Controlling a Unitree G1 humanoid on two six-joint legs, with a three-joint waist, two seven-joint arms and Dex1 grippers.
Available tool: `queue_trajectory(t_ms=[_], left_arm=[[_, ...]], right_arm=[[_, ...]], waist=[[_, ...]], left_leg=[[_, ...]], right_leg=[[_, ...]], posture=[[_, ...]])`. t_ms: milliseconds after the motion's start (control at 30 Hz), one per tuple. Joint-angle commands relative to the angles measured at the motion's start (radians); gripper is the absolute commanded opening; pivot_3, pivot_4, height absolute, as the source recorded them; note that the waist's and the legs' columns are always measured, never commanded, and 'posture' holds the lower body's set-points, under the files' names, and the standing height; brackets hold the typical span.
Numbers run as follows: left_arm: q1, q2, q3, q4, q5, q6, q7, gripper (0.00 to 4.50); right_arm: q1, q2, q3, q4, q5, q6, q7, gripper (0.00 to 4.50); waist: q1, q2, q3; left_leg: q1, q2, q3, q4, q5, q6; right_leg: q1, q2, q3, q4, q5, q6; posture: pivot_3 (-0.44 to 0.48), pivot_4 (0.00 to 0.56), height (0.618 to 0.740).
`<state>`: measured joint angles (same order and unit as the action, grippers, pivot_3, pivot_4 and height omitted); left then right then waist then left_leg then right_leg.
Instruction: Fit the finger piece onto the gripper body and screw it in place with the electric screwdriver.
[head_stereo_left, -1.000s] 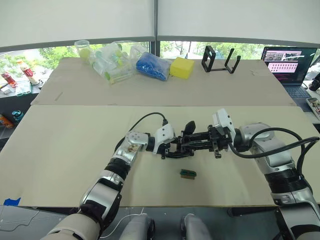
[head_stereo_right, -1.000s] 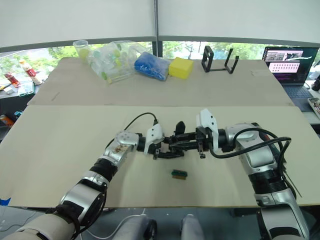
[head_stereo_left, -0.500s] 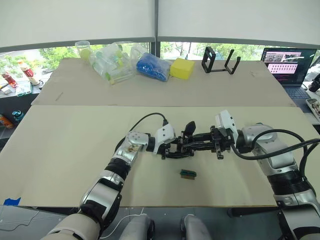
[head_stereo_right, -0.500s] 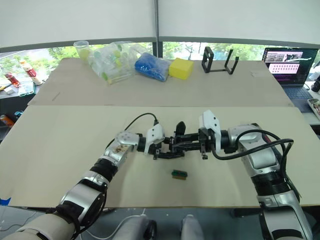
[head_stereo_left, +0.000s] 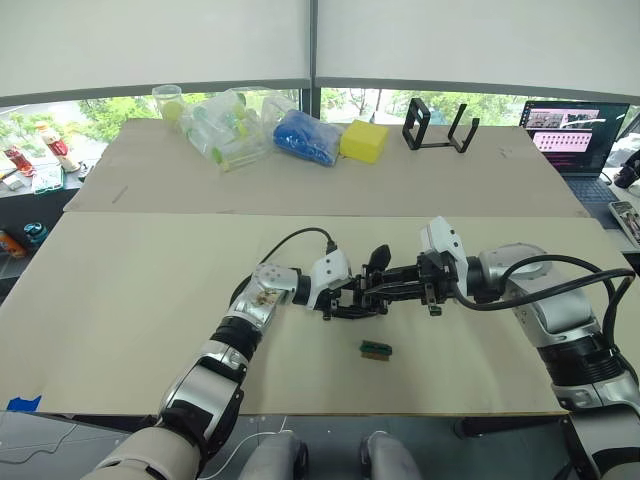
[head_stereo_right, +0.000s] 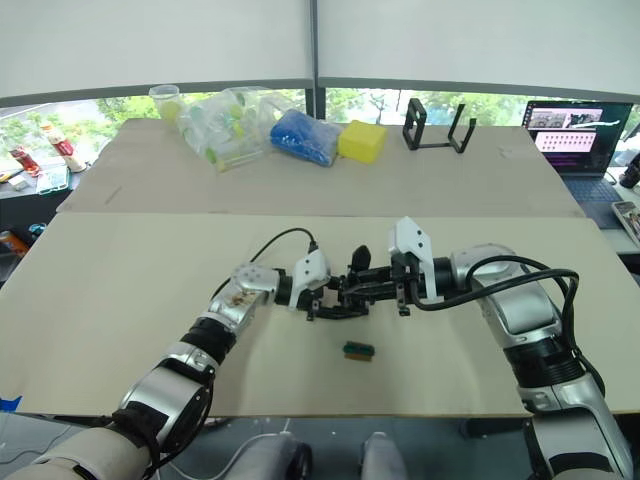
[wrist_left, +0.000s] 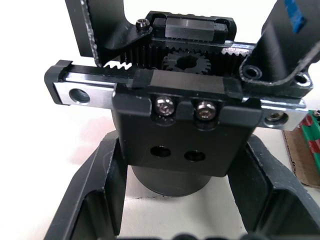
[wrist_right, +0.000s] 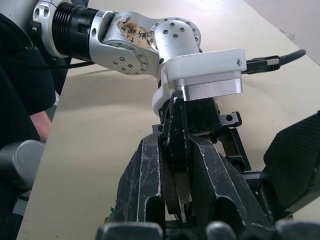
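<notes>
With my left gripper (head_stereo_left: 352, 300) clamping the body (wrist_left: 182, 125) and my right gripper (wrist_right: 176, 200) pinching the finger piece (wrist_right: 175, 145), any misalignment could jam the fit.

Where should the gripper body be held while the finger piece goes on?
By its round base, from the robot's left, as the left gripper does: its fingers flank the base of the gripper body. That leaves the toothed rail and screw holes free for the finger piece in the right gripper.
</notes>
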<state>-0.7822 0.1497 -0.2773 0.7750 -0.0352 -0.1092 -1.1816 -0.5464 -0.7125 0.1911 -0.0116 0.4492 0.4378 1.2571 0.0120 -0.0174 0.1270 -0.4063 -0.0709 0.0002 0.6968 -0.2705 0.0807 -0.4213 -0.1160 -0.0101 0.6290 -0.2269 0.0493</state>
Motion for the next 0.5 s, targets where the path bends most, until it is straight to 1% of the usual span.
queue_trajectory(t_ms=[33,100,167,233,367,500], left_arm=[[-0.02,0.018,0.028,-0.023,-0.026,-0.009,-0.028,2.3],[-0.019,0.02,0.028,-0.022,-0.026,-0.011,-0.029,2.3],[-0.018,0.022,0.028,-0.022,-0.027,-0.011,-0.031,2.3],[-0.017,0.024,0.028,-0.023,-0.027,-0.011,-0.033,2.3],[-0.017,0.026,0.028,-0.023,-0.027,-0.012,-0.035,2.3],[-0.021,0.027,0.028,-0.019,-0.027,-0.012,-0.035,2.3]], right_arm=[[0.093,-0.051,0.072,0.088,-0.115,0.109,-0.061,0.31],[0.098,-0.056,0.081,0.092,-0.124,0.082,-0.049,0.31],[0.1,-0.062,0.101,0.118,-0.158,0.001,-0.022,0.31],[0.095,-0.061,0.113,0.143,-0.174,-0.038,-0.009,0.31],[0.063,-0.044,0.13,0.187,-0.17,-0.02,-0.004,0.31],[0.031,-0.042,0.152,0.191,-0.139,0.073,0.012,0.31]], waist=[[0.0,0.0,-0.001],[0.0,0.0,-0.002],[0.0,0.0,-0.003],[0.0,0.0,-0.003],[-0.001,0.0,-0.003],[-0.001,0.0,-0.005]], left_leg=[[0.0,0.0,0.0,0.0,0.0,0.0],[0.0,0.0,0.0,0.0,0.0,0.0],[0.0,0.0,0.0,0.0,0.0,0.0],[0.0,0.0,0.0,0.0,0.0,0.0],[0.001,0.0,0.0,0.0,0.0,0.0],[0.001,0.001,0.0,0.0,0.0,0.0]], right_leg=[[0.0,0.0,0.0,0.0,0.0,0.0],[0.0,-0.001,0.0,0.0,0.0,0.0],[0.0,-0.001,0.0,0.0,0.0,0.0],[0.0,0.0,0.0,0.0,0.0,0.0],[0.0,0.0,0.0,0.0,0.0,0.0],[0.001,0.0,0.0,0.0,0.0,0.0]], posture=[[0.0,0.15,0.74],[0.0,0.15,0.74],[0.0,0.15,0.74],[0.0,0.15,0.74],[0.0,0.15,0.74],[0.0,0.15,0.74]])
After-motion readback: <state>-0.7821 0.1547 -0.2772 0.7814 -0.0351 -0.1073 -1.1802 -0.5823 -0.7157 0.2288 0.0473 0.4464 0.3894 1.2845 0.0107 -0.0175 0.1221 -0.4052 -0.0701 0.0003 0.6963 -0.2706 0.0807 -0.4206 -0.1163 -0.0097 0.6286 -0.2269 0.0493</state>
